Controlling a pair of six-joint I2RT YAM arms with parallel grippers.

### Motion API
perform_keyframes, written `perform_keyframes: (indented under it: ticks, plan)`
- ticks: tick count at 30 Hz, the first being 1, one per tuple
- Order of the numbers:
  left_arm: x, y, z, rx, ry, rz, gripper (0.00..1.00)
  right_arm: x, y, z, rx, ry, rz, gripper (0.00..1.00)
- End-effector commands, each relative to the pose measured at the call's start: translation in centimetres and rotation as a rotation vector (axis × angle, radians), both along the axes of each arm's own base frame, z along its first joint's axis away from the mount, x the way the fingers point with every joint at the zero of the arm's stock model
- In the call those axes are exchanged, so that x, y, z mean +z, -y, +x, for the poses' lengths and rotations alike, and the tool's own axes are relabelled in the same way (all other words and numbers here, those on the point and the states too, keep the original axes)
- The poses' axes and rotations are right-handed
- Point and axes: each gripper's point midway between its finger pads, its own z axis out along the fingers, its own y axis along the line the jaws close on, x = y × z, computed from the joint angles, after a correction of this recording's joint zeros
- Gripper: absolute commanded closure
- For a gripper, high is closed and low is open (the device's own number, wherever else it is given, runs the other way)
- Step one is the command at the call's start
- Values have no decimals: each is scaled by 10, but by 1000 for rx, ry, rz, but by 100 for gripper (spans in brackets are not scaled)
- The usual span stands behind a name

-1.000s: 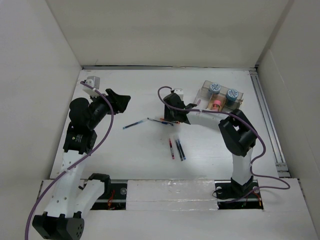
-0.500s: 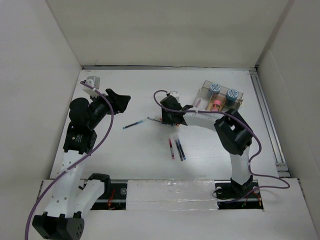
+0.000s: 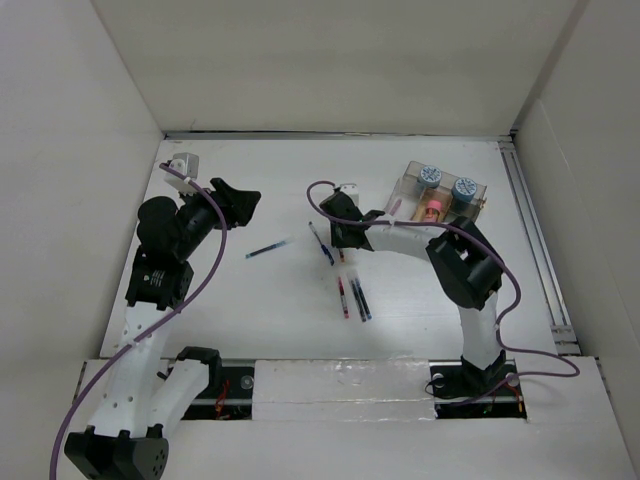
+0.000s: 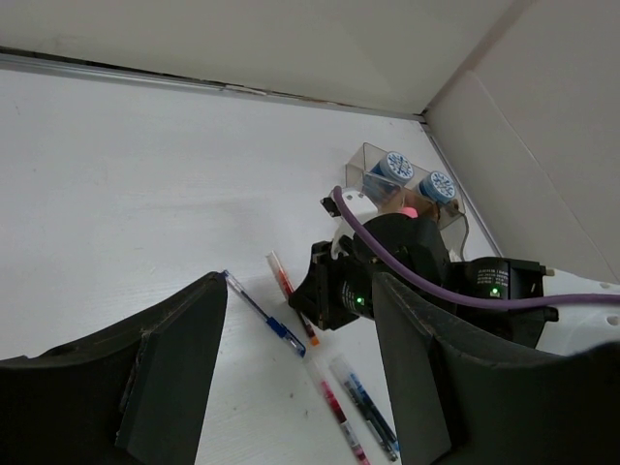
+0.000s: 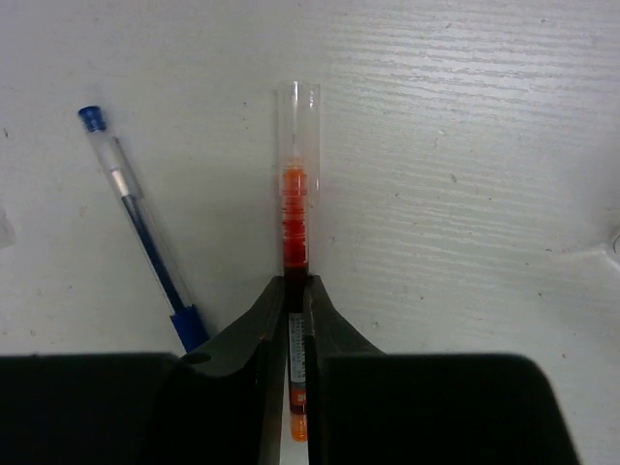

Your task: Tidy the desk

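Setting: a large flat matte white counter walled by white panels, with a metal rail along its right edge, lies beneath both tools.
Right tool: fingers together, clamped on a clear-barrelled orange-ink pen that sticks out straight ahead of the fingertips.
Left of right tool: a slanted clear blue-capped ballpoint pen lies close by, apart from the orange one.
On the near side of right tool: a red pen and two dark blue pens lie side by side.
Right of right tool: a small clear compartmented tray, well apart.
Left tool: fingers wide apart, holding nothing, raised above the counter.
Between the tools: a second thin blue pen.
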Motion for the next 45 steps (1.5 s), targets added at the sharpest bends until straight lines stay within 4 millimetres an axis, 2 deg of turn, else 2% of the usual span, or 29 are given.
perform_keyframes:
  ticks: [1,3,4,5,6,8,9,10,12,13,14,15,16,19,24,26,28,29,30,32,33,34,35,37,40,41,43,44,45]
  plan:
    - [14,0,-2,-5,61,-9,42,15,16,5,-50,33,-29,91]
    - [14,0,-2,-4,61,-9,42,38,20,8,-82,80,-8,95]
    - [14,0,-1,-2,61,-9,42,38,20,8,-82,81,-7,95]
    - [13,0,-1,-2,58,-8,42,47,24,12,-105,100,10,95]
    - [14,0,-1,-4,58,-8,42,66,27,15,-124,135,45,97]
    - [13,0,-1,-4,56,-8,42,81,36,18,-165,169,93,98]
    - [13,0,-1,-4,58,-8,42,102,41,20,-189,203,137,98]
    - [14,0,-1,-2,59,-8,42,105,58,26,-236,219,161,98]
    - [12,0,1,-4,52,-7,42,117,76,34,-303,246,239,97]
    - [12,1,-1,-8,55,-8,42,123,100,42,-356,272,280,97]
    - [13,1,-1,-11,58,-9,42,127,104,44,-372,261,341,97]
    - [14,1,-1,-8,61,-9,42,128,112,48,-389,258,370,97]
    - [14,1,-1,-8,61,-9,42,131,131,57,-431,270,402,97]
    - [10,2,1,-13,48,-9,42,129,143,65,-451,252,472,96]
    - [10,1,1,-7,47,-7,42,113,171,79,-521,204,515,94]
    - [10,1,1,-10,47,-7,42,111,174,83,-527,195,546,91]
    - [12,1,1,-8,52,-8,42,107,179,84,-529,182,552,78]
    - [11,1,2,-7,47,-7,42,108,179,84,-529,184,556,64]
    - [9,1,3,-7,42,-5,42,109,180,83,-530,187,555,58]
    - [8,2,3,-13,40,-6,42,109,182,82,-540,194,550,52]
    - [9,2,3,-11,41,-6,42,116,184,80,-540,210,553,48]
    - [10,1,3,-7,45,-5,42,115,180,77,-535,210,548,47]
    - [9,1,3,-5,40,-5,42,119,184,76,-545,228,536,47]
    - [7,2,4,-11,36,-4,42,137,158,71,-471,277,559,49]
    - [9,1,4,-4,40,-4,42,137,127,59,-397,272,528,80]
    - [8,0,5,-1,37,-4,42,132,95,49,-316,249,511,94]
    - [8,0,4,-2,37,-4,42,121,62,39,-241,213,474,99]
    - [9,0,4,-4,39,-4,42,89,38,22,-197,140,384,99]
    - [10,0,3,-2,45,-5,43,93,23,23,-173,148,363,98]
